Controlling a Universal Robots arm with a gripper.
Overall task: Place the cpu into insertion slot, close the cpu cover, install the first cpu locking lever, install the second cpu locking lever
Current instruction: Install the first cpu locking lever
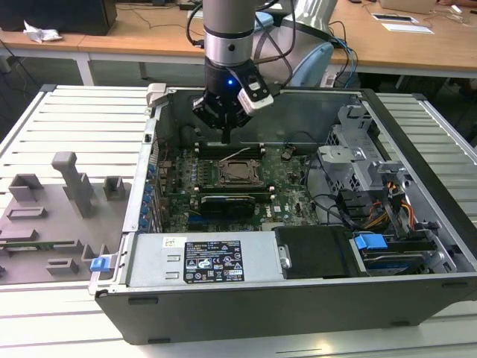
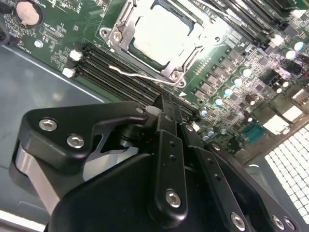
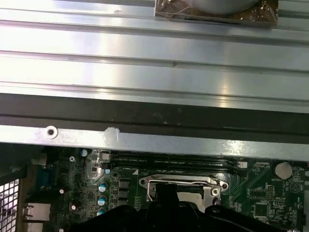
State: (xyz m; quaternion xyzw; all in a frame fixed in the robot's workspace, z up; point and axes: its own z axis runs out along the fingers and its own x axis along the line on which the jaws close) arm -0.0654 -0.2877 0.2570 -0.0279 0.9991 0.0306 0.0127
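My gripper (image 1: 226,138), fingers pressed together and empty, hangs near the chip (image 1: 238,173), which sits under its cover (image 2: 190,53) in the socket (image 2: 116,36) at the exterior view's centre; descending crooked, I might slip off the seemingly loose lever (image 2: 135,74) and gouge the board (image 1: 291,186).

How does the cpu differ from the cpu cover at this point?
The cpu is a solid, bright square; the cpu cover is a thin frame with a square window. The cpu sits inside that window; the cpu cover lies around its edges. Both are silvery, square and flat on the green board.
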